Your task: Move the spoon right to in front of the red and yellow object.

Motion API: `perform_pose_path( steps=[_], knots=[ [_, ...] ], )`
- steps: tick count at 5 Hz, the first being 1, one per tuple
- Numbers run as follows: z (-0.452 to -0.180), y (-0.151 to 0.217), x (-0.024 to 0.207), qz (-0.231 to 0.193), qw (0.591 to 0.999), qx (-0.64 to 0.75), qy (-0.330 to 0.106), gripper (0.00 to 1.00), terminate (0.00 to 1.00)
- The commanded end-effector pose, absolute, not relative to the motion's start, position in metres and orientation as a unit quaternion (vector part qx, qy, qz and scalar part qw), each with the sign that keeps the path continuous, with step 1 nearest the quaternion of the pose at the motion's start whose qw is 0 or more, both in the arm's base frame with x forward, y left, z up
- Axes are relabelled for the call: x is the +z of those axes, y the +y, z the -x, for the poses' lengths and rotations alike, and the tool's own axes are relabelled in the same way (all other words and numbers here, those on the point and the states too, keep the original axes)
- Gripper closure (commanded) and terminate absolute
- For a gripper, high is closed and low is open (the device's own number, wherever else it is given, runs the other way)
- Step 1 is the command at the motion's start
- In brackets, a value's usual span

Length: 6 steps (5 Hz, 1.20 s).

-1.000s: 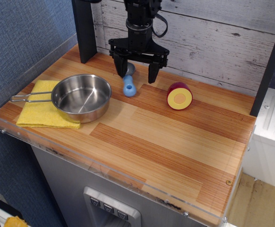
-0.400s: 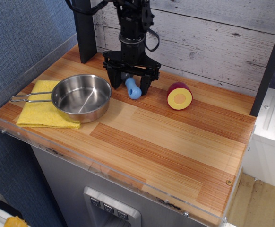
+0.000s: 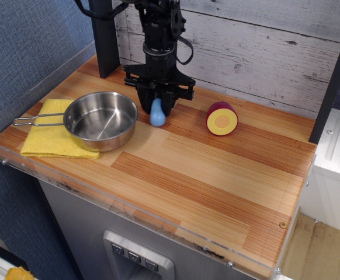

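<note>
The spoon (image 3: 157, 113) lies at the back of the wooden table, just right of the steel pan; only its light-blue handle shows, its grey bowl is hidden under the gripper. My gripper (image 3: 156, 105) stands straight above it with both black fingers closed against the handle. The red and yellow object (image 3: 222, 118), a fruit half with its yellow cut face to the front, sits on the table to the right of the spoon, well apart from it.
A steel pan (image 3: 101, 119) with a wire handle rests on a yellow cloth (image 3: 50, 140) at the left. A black post (image 3: 104, 35) stands at the back left. A clear plastic rim (image 3: 158, 216) edges the table's front and left side.
The gripper has come down and shifted a little left over the spoon, and its fingers have closed from wide open onto the blue handle.
</note>
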<state>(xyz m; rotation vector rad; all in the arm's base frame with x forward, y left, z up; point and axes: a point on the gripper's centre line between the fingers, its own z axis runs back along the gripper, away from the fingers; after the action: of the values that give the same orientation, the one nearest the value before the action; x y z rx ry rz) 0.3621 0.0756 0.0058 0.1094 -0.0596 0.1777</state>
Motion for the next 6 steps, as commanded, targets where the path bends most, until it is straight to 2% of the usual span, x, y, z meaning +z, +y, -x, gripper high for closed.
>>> perform_pose_path(
  steps=[1, 2, 3, 4, 5, 6],
  knots=[
    [-0.35, 0.077, 0.038, -0.047, 0.994, 0.082, -0.05, 1.0, 0.0],
    [-0.34, 0.06, 0.07, -0.032, 0.993, 0.081, -0.081, 1.0, 0.0],
    [-0.327, 0.026, 0.096, -0.026, 0.991, 0.074, -0.111, 1.0, 0.0],
    [-0.31, -0.02, 0.093, 0.007, 0.991, 0.042, -0.128, 1.0, 0.0],
    [-0.293, -0.068, 0.063, 0.018, 0.994, -0.023, -0.106, 1.0, 0.0],
    [-0.278, -0.108, 0.036, -0.019, 0.995, -0.056, -0.08, 1.0, 0.0]
  ],
)
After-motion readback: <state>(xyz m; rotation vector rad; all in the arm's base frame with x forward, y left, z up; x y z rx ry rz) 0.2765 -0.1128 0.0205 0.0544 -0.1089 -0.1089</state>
